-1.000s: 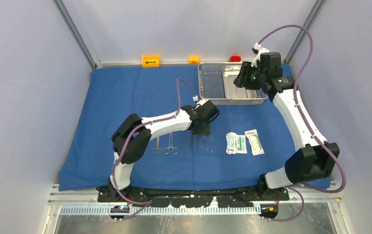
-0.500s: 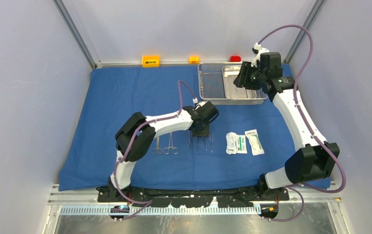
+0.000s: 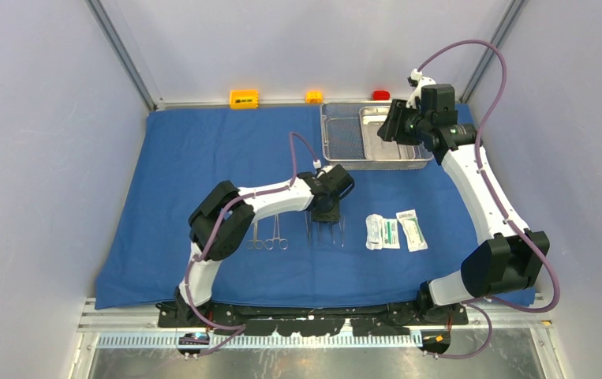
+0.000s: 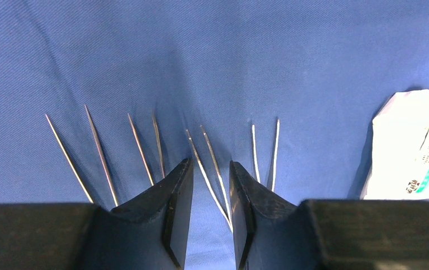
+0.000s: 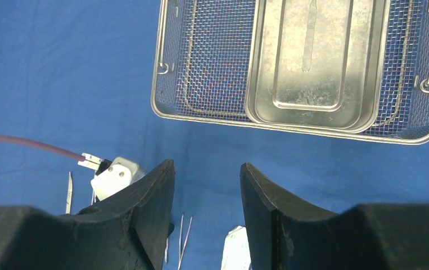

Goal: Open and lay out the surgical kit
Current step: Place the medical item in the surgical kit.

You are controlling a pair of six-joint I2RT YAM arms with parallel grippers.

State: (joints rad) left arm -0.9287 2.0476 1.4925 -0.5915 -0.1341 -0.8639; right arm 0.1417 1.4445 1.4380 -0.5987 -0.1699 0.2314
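Since 1 s ago the left arm [image 3: 266, 197] has been lowered slightly. The left gripper [image 4: 208, 169] has been kept over the forceps [image 3: 337, 235], and the right arm is seen unchanged.

The left gripper is held low over the cloth [image 3: 203, 158], its jaws a narrow gap apart. 4 pairs of forceps tips are fanned out there, and 1 pair is straddled by the fingers [image 4: 172, 191]. Whether it is touched by the pads cannot be told.

The scissors [image 3: 270, 235] are laid just left of the forceps. The packets [image 3: 392, 230] are laid to the right, near but apart.

The right gripper [image 5: 207, 169] is held above the cloth at the near edge of the tray [image 5: 212, 56], jaws wide apart and nothing held between them. The tray is set at the far right of the cloth. The pan [image 5: 255, 67] is seated in the tray's right part, and 1 slim steel tool [image 5: 308, 34] is seen lying in it.

3 blocks [image 3: 244, 98] are lined along the far edge, beyond the cloth.
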